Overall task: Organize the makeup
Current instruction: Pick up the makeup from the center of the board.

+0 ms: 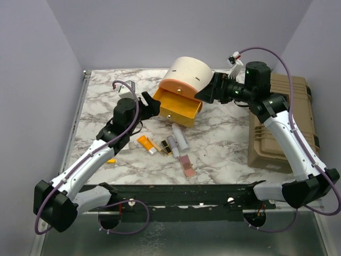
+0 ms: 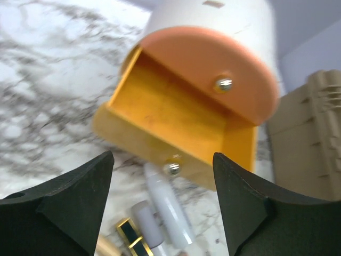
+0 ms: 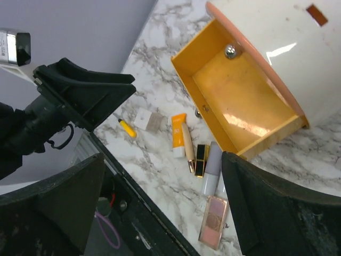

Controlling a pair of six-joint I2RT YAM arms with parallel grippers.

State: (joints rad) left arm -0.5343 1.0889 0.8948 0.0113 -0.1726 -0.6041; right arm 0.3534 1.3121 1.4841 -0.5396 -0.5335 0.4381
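The makeup lies on the marble in front of the open drawer: an orange tube, a gold-black lipstick, two white tubes and a pink palette. The right wrist view shows the orange tube, a cream tube, the lipstick, a white tube, the palette and a white square compact. My left gripper is open and empty at the drawer's left corner; from its wrist a white tube shows below. My right gripper is open and empty beside the case.
The cream cylindrical case has its orange drawer pulled open and empty. A tan toolbox stands at the right. A small yellow item lies near the left arm. The black front rail runs along the near edge.
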